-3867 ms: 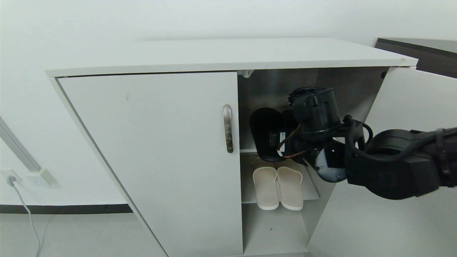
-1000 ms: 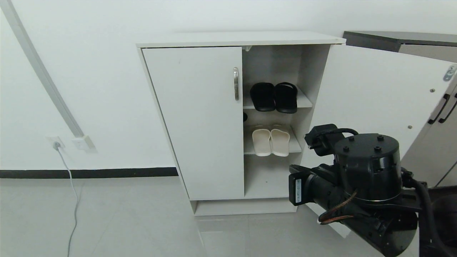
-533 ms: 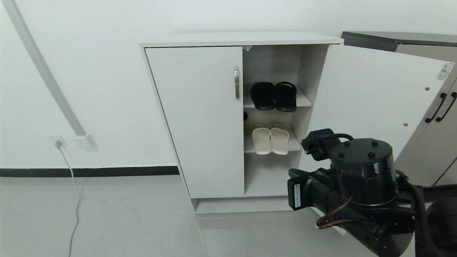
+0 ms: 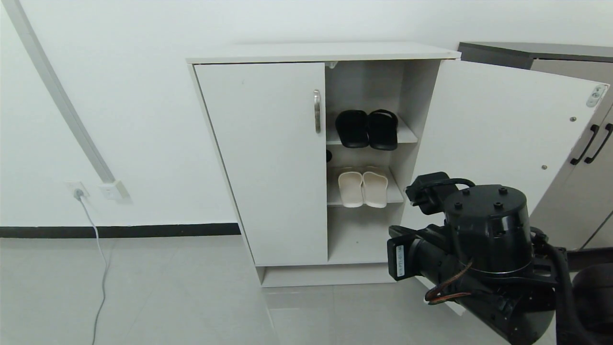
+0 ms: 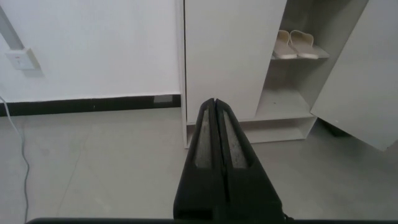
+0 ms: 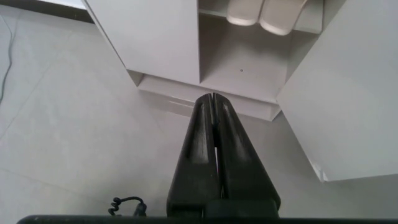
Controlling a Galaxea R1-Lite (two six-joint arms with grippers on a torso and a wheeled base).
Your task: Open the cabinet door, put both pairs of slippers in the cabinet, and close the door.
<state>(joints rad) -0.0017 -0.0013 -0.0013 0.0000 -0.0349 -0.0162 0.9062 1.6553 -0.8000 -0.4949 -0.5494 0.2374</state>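
We face a white wall [image 4: 119, 96] and a grey tiled floor [image 4: 167, 297], with the white cabinet [image 4: 316, 50] standing at the centre of the head view. Our view has pulled well back since a few seconds ago, when the right arm was up at the top shelf with a black slipper. That arm [image 4: 483, 239] now sits in the lower right of the frame, outside the cabinet, barely changed from half a second ago.

The cabinet's left door [image 4: 263, 163] is closed and its right door [image 4: 493, 129] is swung wide open. Inside, the black slippers [image 4: 367, 129] lie side by side on the upper shelf, and the white slippers [image 4: 362, 189] lie side by side on the shelf below.

The left gripper [image 5: 214, 106] has its fingers pressed together and holds nothing. The right gripper [image 6: 214, 99] is closed likewise, with only a hairline slit between its fingers, over the floor in front of the cabinet.
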